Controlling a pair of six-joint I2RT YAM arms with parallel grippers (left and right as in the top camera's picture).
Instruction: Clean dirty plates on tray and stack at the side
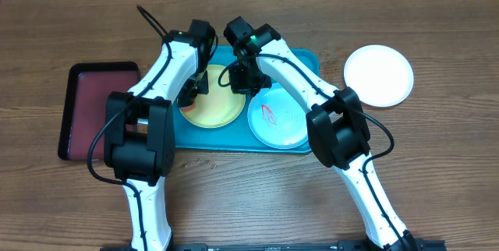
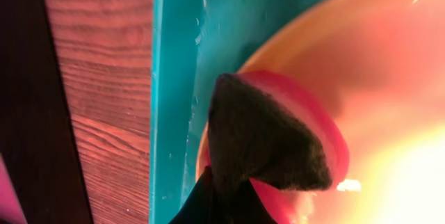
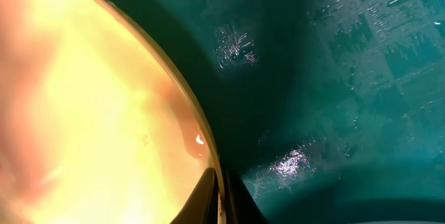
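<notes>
Both arms converge mid-frame: left gripper (image 1: pixel 192 93) clamps a sponge (image 2: pixel 264 133) against the yellow-green plate (image 1: pixel 214 111); right gripper (image 1: pixel 242 83) pinches its rim.

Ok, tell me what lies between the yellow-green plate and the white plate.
The red-smeared mint-blue plate on the teal tray, seen in the overhead view.

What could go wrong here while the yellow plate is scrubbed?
The right gripper pinches only the yellow plate by its thin rim; scrubbing could pull it free.
The sponge in the left gripper sits at the plate's edge and may slide onto the tray.
The smeared mint plate lies close; the right arm might nudge it.
</notes>
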